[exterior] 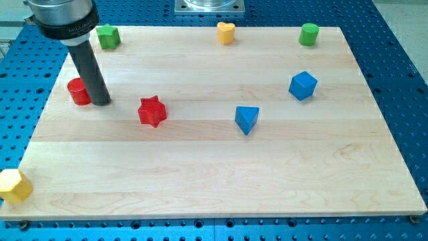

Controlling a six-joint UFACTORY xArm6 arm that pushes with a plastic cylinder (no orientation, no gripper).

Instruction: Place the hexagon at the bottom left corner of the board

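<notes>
The yellow hexagon [14, 185] sits at the board's bottom left corner, partly over the board's left edge. My tip [101, 103] is down on the board at the upper left, far above the hexagon. It stands right beside a red cylinder [78, 92], on that block's right side, touching or nearly touching it. A red star [152, 111] lies a short way to the tip's right.
A green block [108, 36] sits at the board's top left, a yellow heart [226, 32] at top centre and a green cylinder [308, 34] at top right. A blue cube [302, 86] and a blue triangular block [246, 119] lie at the right of centre. The wooden board [221, 181] rests on a blue perforated table.
</notes>
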